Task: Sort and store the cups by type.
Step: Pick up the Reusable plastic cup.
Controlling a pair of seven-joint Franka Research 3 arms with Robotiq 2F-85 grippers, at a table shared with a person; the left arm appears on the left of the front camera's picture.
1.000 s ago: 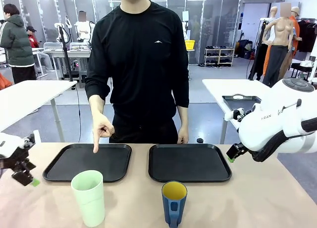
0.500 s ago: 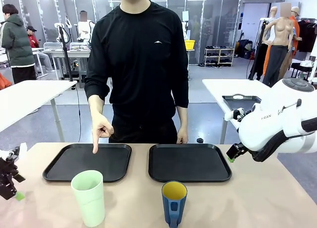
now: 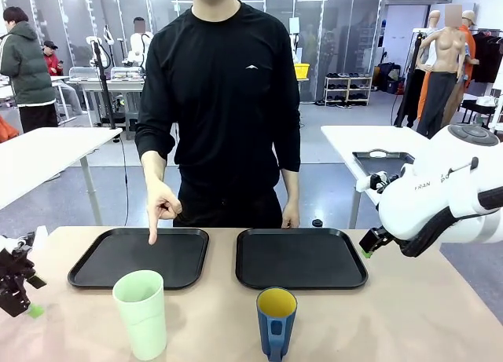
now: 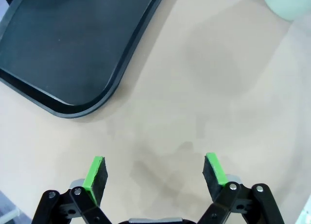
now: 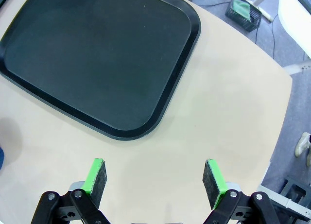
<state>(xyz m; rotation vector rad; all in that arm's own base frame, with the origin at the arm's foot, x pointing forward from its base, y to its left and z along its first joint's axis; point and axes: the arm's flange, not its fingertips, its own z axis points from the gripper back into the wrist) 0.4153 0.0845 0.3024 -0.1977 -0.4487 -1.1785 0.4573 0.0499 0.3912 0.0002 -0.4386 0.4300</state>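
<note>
A: How are the pincers standing?
B: The left gripper (image 4: 155, 171) is hanging wide open over the table (image 4: 218, 97) beside the left tray (image 4: 63, 49). The right gripper (image 5: 155, 174) is gaping empty by the right tray (image 5: 97, 59).
A: And farther out?
B: The mint tumbler (image 3: 141, 313) and the blue mug (image 3: 276, 321) are standing apart before the trays. A person's hand (image 3: 163, 209) is pointing at the left tray.

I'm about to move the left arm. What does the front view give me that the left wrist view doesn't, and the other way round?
Front view adds: the person's hand pointing a finger down at the left tray, the dark blue mug standing in front of the right tray.
Left wrist view adds: the left gripper with jaws open, green pads apart over bare table.
Shared: a corner of the left tray and the mint-green tumbler.
</note>
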